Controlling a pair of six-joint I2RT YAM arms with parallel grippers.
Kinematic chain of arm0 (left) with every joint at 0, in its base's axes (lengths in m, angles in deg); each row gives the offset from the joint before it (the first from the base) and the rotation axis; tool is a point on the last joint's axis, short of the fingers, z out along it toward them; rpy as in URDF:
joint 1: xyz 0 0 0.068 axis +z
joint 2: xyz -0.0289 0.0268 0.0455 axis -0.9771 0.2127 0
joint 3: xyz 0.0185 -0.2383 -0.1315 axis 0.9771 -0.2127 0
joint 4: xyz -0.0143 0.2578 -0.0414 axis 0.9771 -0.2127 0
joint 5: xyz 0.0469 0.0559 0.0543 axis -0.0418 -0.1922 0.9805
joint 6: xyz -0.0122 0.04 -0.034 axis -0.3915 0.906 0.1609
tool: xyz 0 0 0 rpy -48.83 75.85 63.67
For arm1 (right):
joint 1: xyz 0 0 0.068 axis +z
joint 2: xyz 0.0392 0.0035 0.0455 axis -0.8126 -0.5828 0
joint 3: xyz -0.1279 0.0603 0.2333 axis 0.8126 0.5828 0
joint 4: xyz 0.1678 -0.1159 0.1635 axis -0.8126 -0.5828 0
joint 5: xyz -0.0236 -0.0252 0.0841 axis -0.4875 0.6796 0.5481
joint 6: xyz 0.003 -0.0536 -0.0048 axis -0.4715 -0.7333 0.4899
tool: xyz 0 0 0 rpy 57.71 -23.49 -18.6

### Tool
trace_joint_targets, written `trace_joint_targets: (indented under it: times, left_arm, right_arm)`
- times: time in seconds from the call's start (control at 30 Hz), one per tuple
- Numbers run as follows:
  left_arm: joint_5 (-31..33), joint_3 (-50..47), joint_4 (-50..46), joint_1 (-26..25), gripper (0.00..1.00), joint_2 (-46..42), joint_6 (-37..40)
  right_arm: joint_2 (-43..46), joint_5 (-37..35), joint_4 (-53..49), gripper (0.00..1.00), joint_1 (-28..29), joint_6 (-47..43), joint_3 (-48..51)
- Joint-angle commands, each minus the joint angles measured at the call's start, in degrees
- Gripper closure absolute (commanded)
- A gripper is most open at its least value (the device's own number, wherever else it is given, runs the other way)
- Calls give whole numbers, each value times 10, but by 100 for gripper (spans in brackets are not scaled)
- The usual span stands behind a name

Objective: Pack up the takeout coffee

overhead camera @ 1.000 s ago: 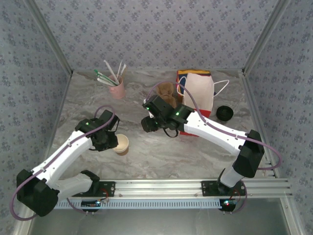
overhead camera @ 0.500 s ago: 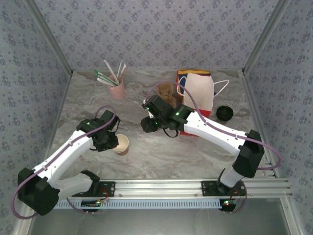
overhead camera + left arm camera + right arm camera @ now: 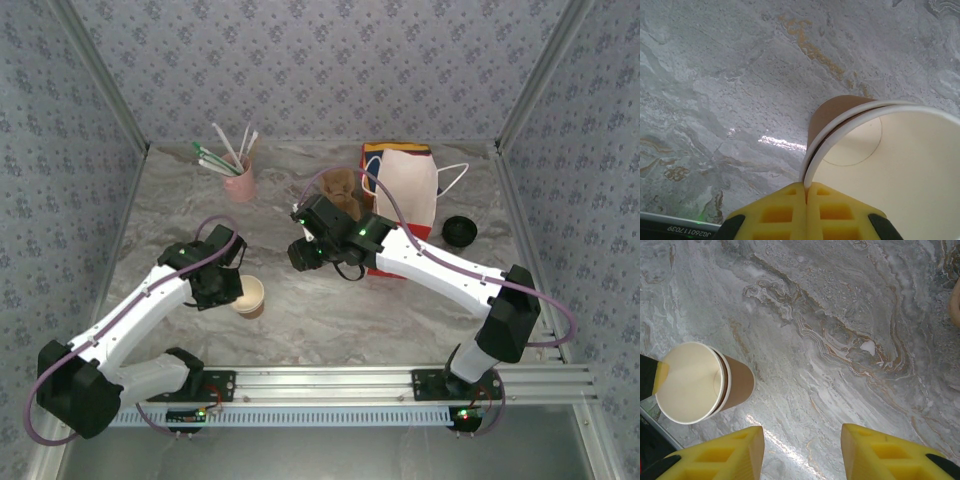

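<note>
1. Left wrist: the left fingers (image 3: 782, 215) have drawn together over the last second and now clamp the rim of the lidless cup (image 3: 900, 165).
2. Right wrist: the right fingers (image 3: 715, 455) stand apart, holding nothing, over the tabletop (image 3: 850, 315) beside that cup.
3. Top: a black lid sits on the tabletop just right of the bag (image 3: 408, 190), well apart from the lidless cup.

The white left arm (image 3: 140, 310), black at its joints, reaches from the near left base toward the middle of the scene, its wrist tipped downward. Its yellow-fingered left gripper (image 3: 806, 200) is pinched tight on the rim of a lidless tan paper cup (image 3: 890, 165). The white right arm (image 3: 440, 265) stretches from the near right base far and leftward. Its right gripper (image 3: 802, 450) points down, yellow fingers apart with an empty gap between them.
</note>
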Motion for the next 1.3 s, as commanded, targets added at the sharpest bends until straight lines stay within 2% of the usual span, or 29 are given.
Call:
trace_joint_targets:
  times: [0.0,0.5,0.73,0.93,1.27]
  left_arm:
    - [2,6,-12,-2,100,-6,-2]
    - [-34,39,-16,45,100,-38,14]
    - [-54,34,-5,65,100,-45,19]
    - [-59,32,-4,78,100,-48,25]
    - [-79,18,7,103,100,-63,28]
  right_arm:
    - [-8,3,-5,54,3,9,1]
    - [-11,13,0,54,6,9,-2]
    - [-23,43,24,54,6,9,0]
    - [-54,107,76,55,2,13,0]
    - [-118,237,161,56,-21,78,4]
